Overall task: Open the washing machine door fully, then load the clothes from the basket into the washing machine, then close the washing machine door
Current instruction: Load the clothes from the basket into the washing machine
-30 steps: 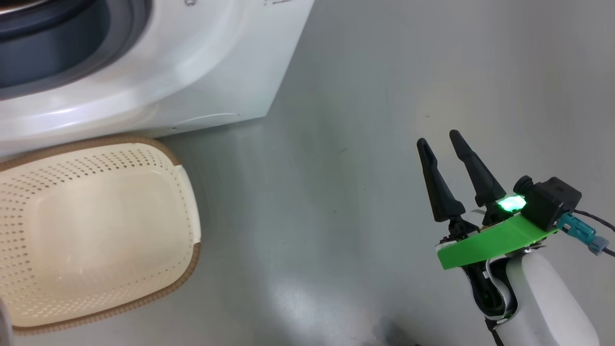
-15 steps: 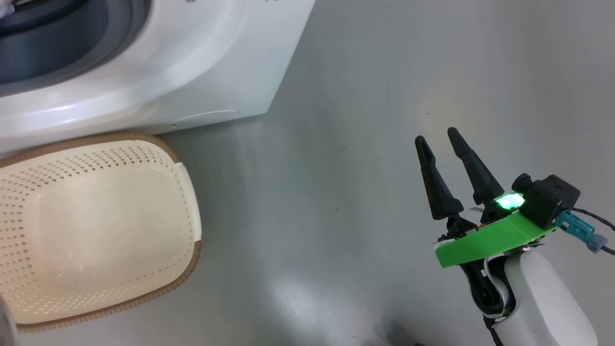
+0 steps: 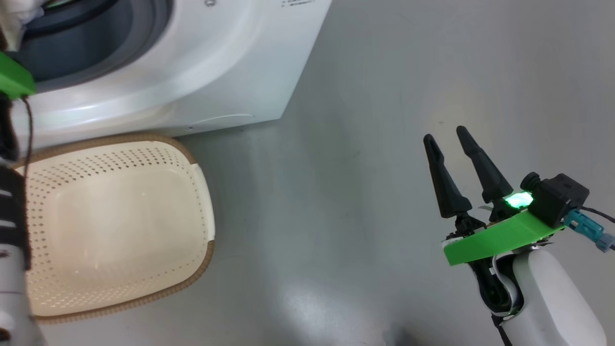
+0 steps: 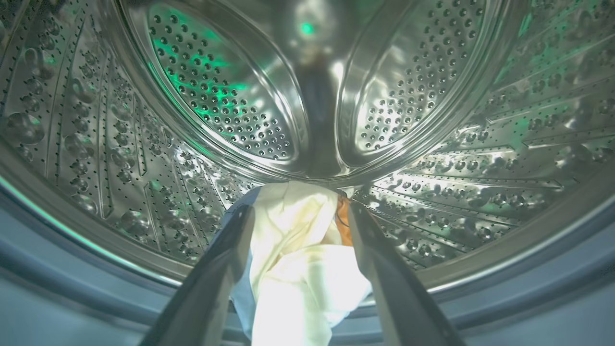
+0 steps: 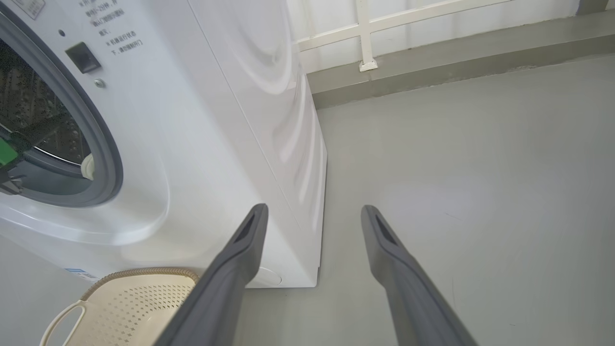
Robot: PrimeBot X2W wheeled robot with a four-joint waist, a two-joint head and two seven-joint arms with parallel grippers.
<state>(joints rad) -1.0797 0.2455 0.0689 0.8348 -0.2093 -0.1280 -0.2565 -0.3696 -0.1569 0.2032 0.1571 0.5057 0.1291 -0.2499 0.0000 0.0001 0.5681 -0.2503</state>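
The left gripper (image 4: 300,206) reaches into the perforated steel drum (image 4: 226,96) of the big white front-loading washing machine (image 3: 230,57), and the cream-white cloth with a light-blue edge (image 4: 298,274) sits between its two dark fingers, touching both (if they press it or only frame it, I cannot tell). The right gripper (image 3: 445,134) hovers over the grey floor (image 3: 336,192), apart from the machine, its fingers spread open and holding nothing. The small cream perforated plastic basket with a brown rim (image 3: 115,158) stands on the floor just beside the machine's front
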